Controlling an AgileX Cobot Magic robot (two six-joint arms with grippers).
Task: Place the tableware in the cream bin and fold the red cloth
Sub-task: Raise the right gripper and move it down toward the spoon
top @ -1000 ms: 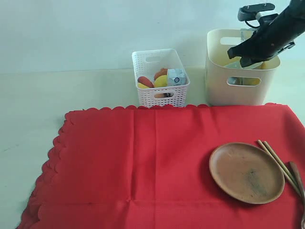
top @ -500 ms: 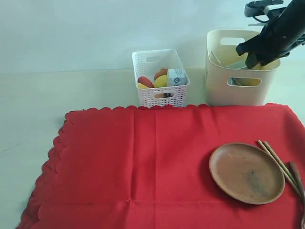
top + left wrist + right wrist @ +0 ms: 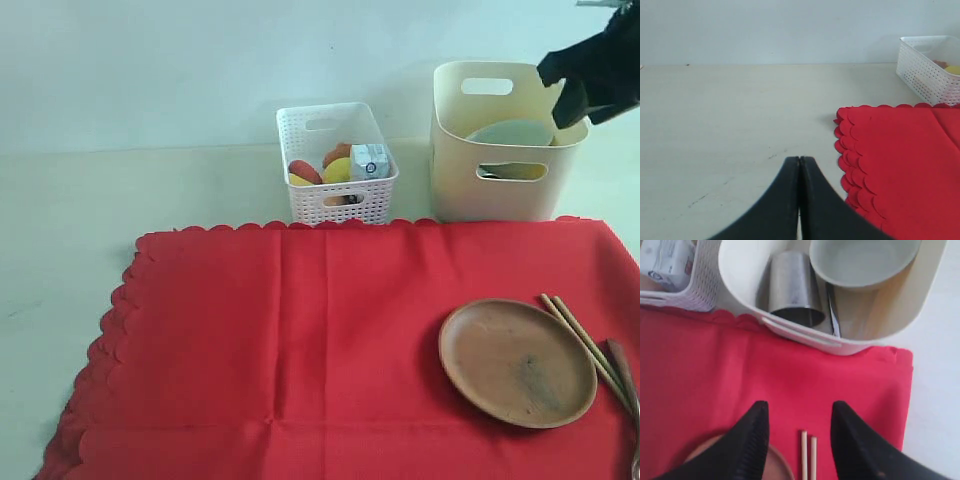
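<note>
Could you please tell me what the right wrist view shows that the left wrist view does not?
Only the right wrist view: the tall cream plastic bin holding the small steel cup and pale greenish-white bowl, the wooden chopsticks, and the open right gripper. Only the left wrist view: the shut left gripper over the bare pale table. Both: the bright red fabric cloth and the white lattice-walled basket.

Surface: pale, smooth flat tabletop (image 3: 60,220); faint dark scuffs show in the left wrist view
Cloth: large bright red fabric cloth (image 3: 300,340), scalloped edge, spread flat
Basket: small white lattice-walled basket (image 3: 340,200); just behind the cloth's far edge
Bin: tall cream plastic bin (image 3: 470,195); right of the basket, apart from it
</note>
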